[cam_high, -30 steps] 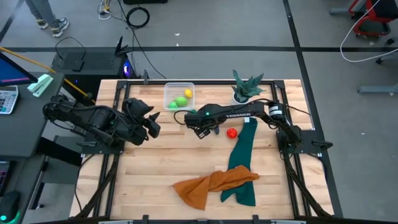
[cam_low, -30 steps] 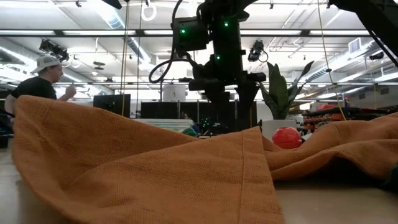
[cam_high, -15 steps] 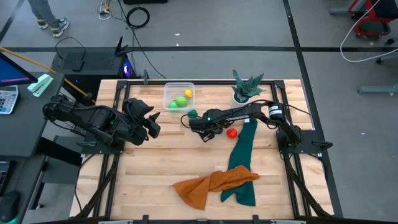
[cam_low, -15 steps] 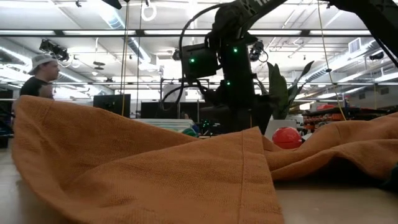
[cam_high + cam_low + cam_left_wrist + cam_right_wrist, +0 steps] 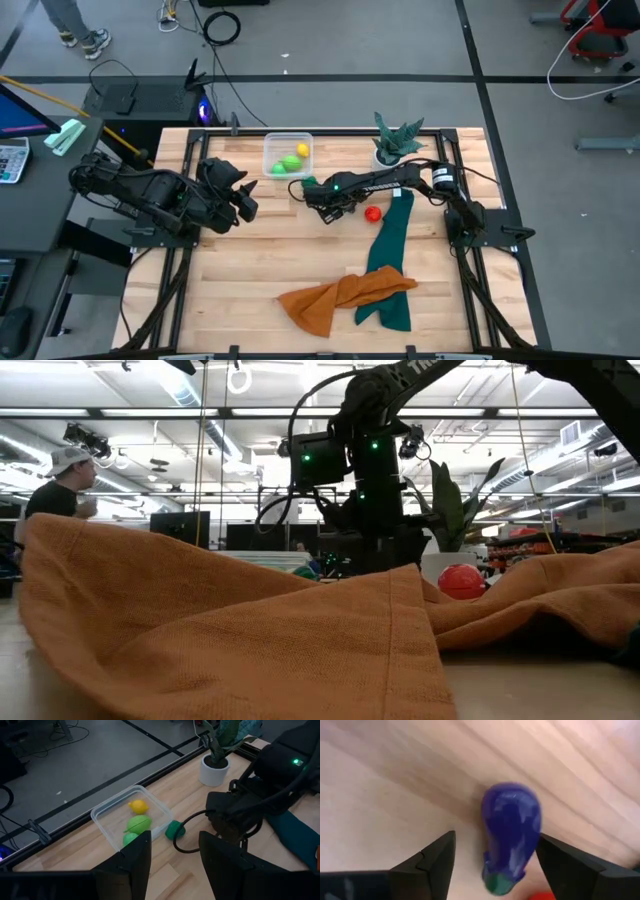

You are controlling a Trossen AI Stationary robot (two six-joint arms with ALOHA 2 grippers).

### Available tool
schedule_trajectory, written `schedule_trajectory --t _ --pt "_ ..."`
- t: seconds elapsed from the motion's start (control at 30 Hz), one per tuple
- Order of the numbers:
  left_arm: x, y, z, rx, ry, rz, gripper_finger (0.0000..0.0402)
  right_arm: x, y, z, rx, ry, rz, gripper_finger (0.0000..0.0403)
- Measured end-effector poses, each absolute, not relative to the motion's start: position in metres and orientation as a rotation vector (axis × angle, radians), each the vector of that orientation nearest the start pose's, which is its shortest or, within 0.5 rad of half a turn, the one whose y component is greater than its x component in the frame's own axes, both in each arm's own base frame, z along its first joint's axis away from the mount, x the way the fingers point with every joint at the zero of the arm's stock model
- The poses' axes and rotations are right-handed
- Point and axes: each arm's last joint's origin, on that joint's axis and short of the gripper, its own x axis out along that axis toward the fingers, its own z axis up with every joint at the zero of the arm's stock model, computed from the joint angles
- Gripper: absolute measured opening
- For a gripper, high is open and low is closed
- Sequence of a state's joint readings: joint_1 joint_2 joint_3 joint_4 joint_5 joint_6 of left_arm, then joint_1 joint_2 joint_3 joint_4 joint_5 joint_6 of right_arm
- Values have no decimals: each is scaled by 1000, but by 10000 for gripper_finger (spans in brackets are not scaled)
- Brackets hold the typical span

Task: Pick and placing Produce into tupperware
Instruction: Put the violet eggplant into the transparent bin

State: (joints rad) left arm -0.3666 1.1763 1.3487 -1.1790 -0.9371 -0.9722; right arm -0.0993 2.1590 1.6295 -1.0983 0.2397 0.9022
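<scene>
The clear tupperware [image 5: 288, 155] stands near the table's far edge and holds the yellow piece [image 5: 138, 807] and two light green pieces [image 5: 138, 824]. A dark green piece [image 5: 174, 830] lies on the table just beside it. The red piece [image 5: 372, 213] rests on the wood by the teal cloth. My right gripper [image 5: 326, 205] hangs open over the purple piece [image 5: 511, 835], pointing down, one finger on each side of it without touching. In the high view the gripper hides the purple piece. My left gripper [image 5: 248, 197] waits open at the table's left.
A white pot with a spiky plant [image 5: 393, 148] stands at the far edge, right of the tupperware. A teal cloth [image 5: 390, 250] and an orange cloth [image 5: 340, 298] lie toward the near edge. The orange cloth [image 5: 250, 630] fills the low view. A person [image 5: 62, 490] is in the room behind.
My right gripper has come down toward the table and shifted slightly toward the table's right; its fingers have dropped behind the orange cloth in the low view. The left arm has kept still.
</scene>
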Motion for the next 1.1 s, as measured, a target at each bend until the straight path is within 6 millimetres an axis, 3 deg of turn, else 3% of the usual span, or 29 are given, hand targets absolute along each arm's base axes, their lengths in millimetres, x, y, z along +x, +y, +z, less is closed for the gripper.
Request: schedule_trajectory --t 0.87,1.1 --pt "190 -48 377 -280 466 828 172 400 -53 157 551 1394 -916 110" --pt "190 -48 377 -282 465 829 172 394 -55 190 566 1318 -899 102"
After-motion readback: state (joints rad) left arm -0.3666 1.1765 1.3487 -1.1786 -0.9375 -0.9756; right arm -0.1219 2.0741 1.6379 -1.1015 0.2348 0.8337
